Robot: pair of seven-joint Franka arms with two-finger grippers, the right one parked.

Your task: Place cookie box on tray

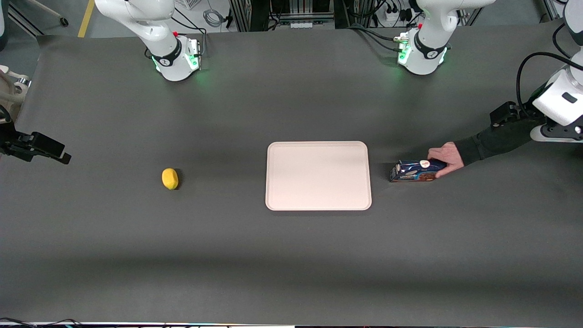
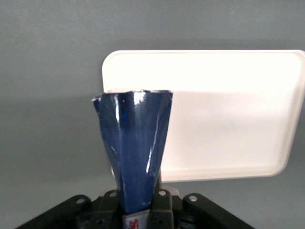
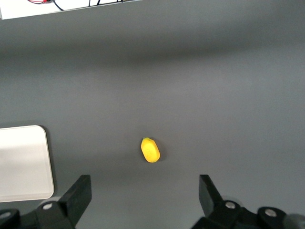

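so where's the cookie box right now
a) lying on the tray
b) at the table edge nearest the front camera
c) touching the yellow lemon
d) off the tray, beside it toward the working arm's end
d: the cookie box lies apart from the rim of the tray, toward the working arm's end of the table, with the pincer closed on the box's end farthest from the tray.

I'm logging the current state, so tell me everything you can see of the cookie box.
The cookie box is an elongated, glossy dark blue carton with brown cookie pictures and a red-white round logo. Its surface looks creased. It lies on the table beside the tray, apart from it, toward the working arm's end. A person's hand holds one end; the gripper hangs nearer the table's end.
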